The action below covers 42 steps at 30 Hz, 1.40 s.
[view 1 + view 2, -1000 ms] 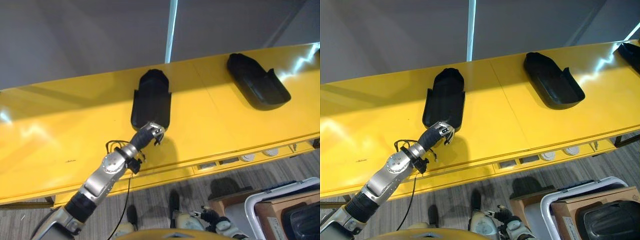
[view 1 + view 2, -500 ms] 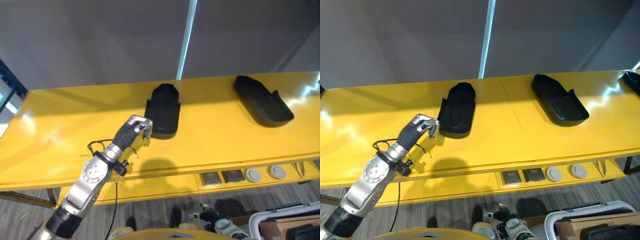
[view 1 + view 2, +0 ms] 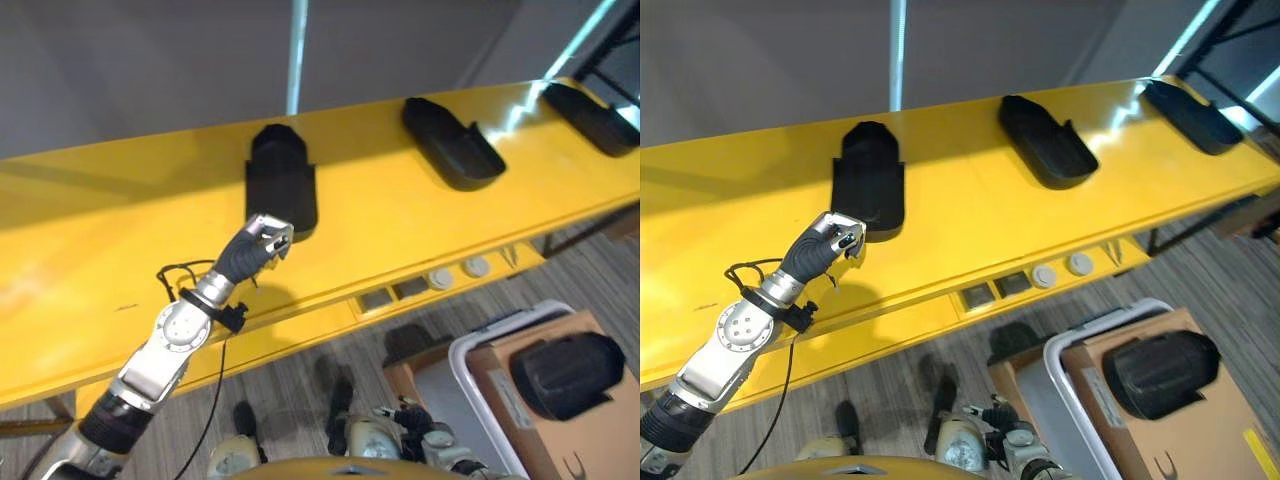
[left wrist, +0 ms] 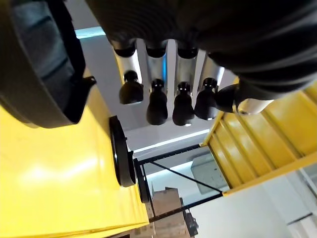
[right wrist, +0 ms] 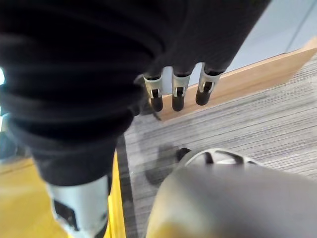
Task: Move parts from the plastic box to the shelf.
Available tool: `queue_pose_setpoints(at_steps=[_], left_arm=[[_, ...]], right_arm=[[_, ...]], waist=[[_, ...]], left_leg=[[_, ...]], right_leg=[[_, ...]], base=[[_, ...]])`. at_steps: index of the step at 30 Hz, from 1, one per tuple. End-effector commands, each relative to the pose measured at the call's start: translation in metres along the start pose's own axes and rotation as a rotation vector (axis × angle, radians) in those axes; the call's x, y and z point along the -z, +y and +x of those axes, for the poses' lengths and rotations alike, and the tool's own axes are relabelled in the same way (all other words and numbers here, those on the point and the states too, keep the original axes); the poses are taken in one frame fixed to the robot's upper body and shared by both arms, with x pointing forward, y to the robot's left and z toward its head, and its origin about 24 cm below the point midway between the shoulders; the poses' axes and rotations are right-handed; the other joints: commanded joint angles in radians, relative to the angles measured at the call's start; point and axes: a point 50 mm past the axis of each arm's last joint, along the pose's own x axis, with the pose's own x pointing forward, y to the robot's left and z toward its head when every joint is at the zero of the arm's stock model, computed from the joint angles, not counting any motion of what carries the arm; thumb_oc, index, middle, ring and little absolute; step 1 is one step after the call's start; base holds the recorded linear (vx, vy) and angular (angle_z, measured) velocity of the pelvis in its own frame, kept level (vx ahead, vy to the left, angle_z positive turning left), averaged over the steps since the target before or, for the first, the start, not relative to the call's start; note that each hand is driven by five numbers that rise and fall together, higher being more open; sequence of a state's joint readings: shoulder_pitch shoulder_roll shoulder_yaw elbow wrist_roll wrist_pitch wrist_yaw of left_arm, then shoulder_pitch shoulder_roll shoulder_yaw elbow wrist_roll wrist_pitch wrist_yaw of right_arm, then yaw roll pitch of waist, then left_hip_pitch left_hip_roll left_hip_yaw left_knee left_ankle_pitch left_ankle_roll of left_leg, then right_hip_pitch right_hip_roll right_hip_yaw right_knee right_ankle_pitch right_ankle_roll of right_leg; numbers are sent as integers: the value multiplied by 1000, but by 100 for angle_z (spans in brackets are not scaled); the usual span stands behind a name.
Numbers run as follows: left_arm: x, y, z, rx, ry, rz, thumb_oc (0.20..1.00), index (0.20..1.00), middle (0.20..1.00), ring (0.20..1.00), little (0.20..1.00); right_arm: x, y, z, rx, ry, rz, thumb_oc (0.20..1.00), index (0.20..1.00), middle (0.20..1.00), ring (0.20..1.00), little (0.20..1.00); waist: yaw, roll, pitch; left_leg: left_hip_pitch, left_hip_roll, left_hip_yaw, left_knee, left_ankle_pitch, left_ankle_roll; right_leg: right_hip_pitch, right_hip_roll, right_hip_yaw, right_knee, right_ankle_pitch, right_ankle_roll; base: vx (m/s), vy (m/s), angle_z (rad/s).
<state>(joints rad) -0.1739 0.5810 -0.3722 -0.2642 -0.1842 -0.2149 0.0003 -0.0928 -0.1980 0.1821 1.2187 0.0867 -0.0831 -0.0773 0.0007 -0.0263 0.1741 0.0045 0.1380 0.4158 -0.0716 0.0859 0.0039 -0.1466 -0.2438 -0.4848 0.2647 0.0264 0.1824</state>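
Left hand (image 3: 262,238) empty, fingers relaxed, beside a black ribbed part (image 3: 281,185) on the yellow shelf (image 3: 90,260).

The shelf (image 3: 400,215) runs out of frame at 3 and 9 o'clock. The rightmost black part (image 3: 590,118) is cut by the edge at 2 o'clock. The plastic box (image 3: 470,365) is cropped at 5 o'clock; cardboard hides its interior.
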Motion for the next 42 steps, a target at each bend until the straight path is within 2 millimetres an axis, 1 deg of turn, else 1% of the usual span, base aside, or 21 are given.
queue_pose_setpoints(at_steps=[1,2,4,6,13,15,17,18,19,21,24,25,28,30,31,32,35,36,38,41,42], left_arm=[[-33,4,4,-16,-185,39,200,200,200,200,200],[-31,3,5,-15,-178,32,200,200,200,200,200],[-27,1,3,-19,-159,14,200,200,200,200,200],[-16,0,-1,-33,-110,0,200,200,200,200,200],[22,-5,-9,-35,65,-28,200,200,200,200,200],[37,-6,-12,-25,137,-20,200,200,200,200,200],[59,-10,-24,4,258,11,875,875,875,875,875],[69,-10,-30,6,313,37,1000,1000,1000,1000,1000],[83,-15,-42,16,393,53,1000,1000,1000,1000,1000],[107,-21,-64,42,534,75,1000,1000,1000,1000,1000],[136,-34,-102,36,744,16,1000,1000,1000,1000,1000],[136,-34,-102,36,744,16,1000,1000,1000,1000,1000],[171,-57,-157,81,1038,43,1000,1000,1000,1000,1000],[178,-64,-171,71,1112,33,1000,1000,1000,1000,1000],[189,-75,-202,31,1282,-4,1000,1000,1000,1000,1000],[189,-76,-201,31,1280,-6,1000,1000,1000,1000,1000],[194,-91,-236,-1,1472,-46,1000,1000,1000,1000,1000],[192,-98,-255,7,1554,-49,1000,1000,1000,1000,1000],[190,-101,-264,6,1590,-54,1000,1000,1000,1000,1000],[187,-107,-276,-15,1635,-100,1000,1000,1000,1000,1000],[187,-107,-276,-14,1635,-100,1000,1000,1000,1000,1000]], right_arm=[[15,3,-3,22,42,2,1000,1000,1000,1000,1000],[16,3,-4,23,46,1,1000,1000,1000,1000,1000],[22,2,-5,23,58,-2,1000,1000,1000,1000,1000],[34,3,-8,16,87,-5,1000,1000,1000,1000,1000],[53,0,-15,-6,135,-52,1000,1000,1000,1000,1000],[55,-6,-15,-2,139,-78,1000,1000,1000,1000,1000],[53,-12,-14,-2,137,-123,1000,1000,1000,1000,1000],[53,-13,-14,-4,134,-147,1000,1000,1000,1000,1000],[52,-13,-14,-7,124,-179,1000,1000,1000,1000,1000],[47,-14,-14,0,98,-188,1000,1000,1000,1000,1000],[35,-14,-11,-7,41,-208,1000,1000,1000,1000,1000],[35,-14,-11,-7,41,-208,1000,1000,1000,1000,1000],[0,-14,-10,20,-133,-242,1000,1000,1000,1000,1000],[-11,-13,-12,17,-190,-261,1000,1000,1000,1000,1000],[-45,-6,-19,-8,-364,-327,1000,1000,1000,1000,1000],[-45,-7,-19,-7,-363,-329,1000,1000,1000,1000,1000],[-92,-5,-40,-17,-620,-351,1000,1000,1000,1000,1000],[-123,-12,-63,3,-816,-412,1000,1000,1000,1000,1000],[-133,-17,-73,24,-891,-453,1000,1000,1000,1000,1000],[-175,-30,-118,130,-1174,-545,1000,1000,1000,1000,1000],[-175,-31,-118,131,-1173,-546,1000,1000,1000,1000,1000]], waist=[[20,-19,-31],[24,-24,-36],[24,-35,-52],[4,-34,-67],[-63,14,-52],[-64,17,-29],[-33,11,-6],[-15,2,-3],[-2,-9,0],[0,-10,8],[-24,20,-5],[-24,20,-5],[-60,29,-6],[-66,31,-4],[-87,26,3],[-84,28,3],[-107,23,9],[-111,24,12],[-111,25,11],[-103,22,13],[-103,23,13]], left_leg=[[23,6,-83,-16,-133,-26],[30,9,-46,-14,-131,-28],[41,13,3,-12,-124,-36],[47,46,51,-8,-97,-63],[72,108,88,18,-41,-121],[37,122,33,136,-57,-136],[-16,73,-133,192,-48,-119],[-51,28,-241,200,-81,-104],[-72,-2,-332,188,-117,-99],[-89,-29,-415,168,-122,-96],[-8,-31,-399,48,-125,-79],[-8,-31,-399,48,-125,-79],[46,-54,-373,-10,-123,-60],[54,-61,-363,-13,-128,-54],[62,-72,-340,-16,-138,-44],[63,-72,-337,-16,-139,-44],[73,-84,-295,-16,-154,-30],[80,-91,-280,-16,-165,-21],[83,-93,-276,-16,-169,-17],[81,-98,-278,-14,-175,-8],[81,-98,-279,-13,-175,-8]], right_leg=[[149,-98,-49,-122,46,30],[167,-125,-75,-122,79,48],[209,-112,-107,-185,76,52],[218,-34,-89,-294,35,33],[225,75,-3,-347,-37,-25],[229,100,32,-349,-67,-53],[216,115,77,-352,-72,-71],[208,118,118,-352,-75,-70],[206,120,162,-352,-74,-67],[202,125,226,-352,-68,-61],[177,146,296,-352,-54,-54],[177,146,296,-352,-54,-54],[154,143,360,-352,-35,-43],[150,141,376,-352,-30,-39],[136,137,399,-352,-19,-30],[136,137,403,-352,-19,-30],[114,130,438,-352,-5,-19],[105,127,454,-352,1,-12],[103,127,459,-352,2,-10],[95,123,459,-352,6,-4],[95,123,458,-352,6,-4]], base=[[-53,-158,-137],[-86,-200,-112],[0,-190,-162],[5,-391,-185],[6,-268,-56],[27,-191,-42],[-13,-68,-72],[23,-50,-107],[109,-15,-149],[87,35,-165],[12,114,-130],[-2,199,-165],[23,234,-79],[0,150,-11],[-5,176,-20],[-26,176,-28],[-4,149,-50],[17,176,-58],[23,98,-31],[26,80,-7],[7,56,10]])
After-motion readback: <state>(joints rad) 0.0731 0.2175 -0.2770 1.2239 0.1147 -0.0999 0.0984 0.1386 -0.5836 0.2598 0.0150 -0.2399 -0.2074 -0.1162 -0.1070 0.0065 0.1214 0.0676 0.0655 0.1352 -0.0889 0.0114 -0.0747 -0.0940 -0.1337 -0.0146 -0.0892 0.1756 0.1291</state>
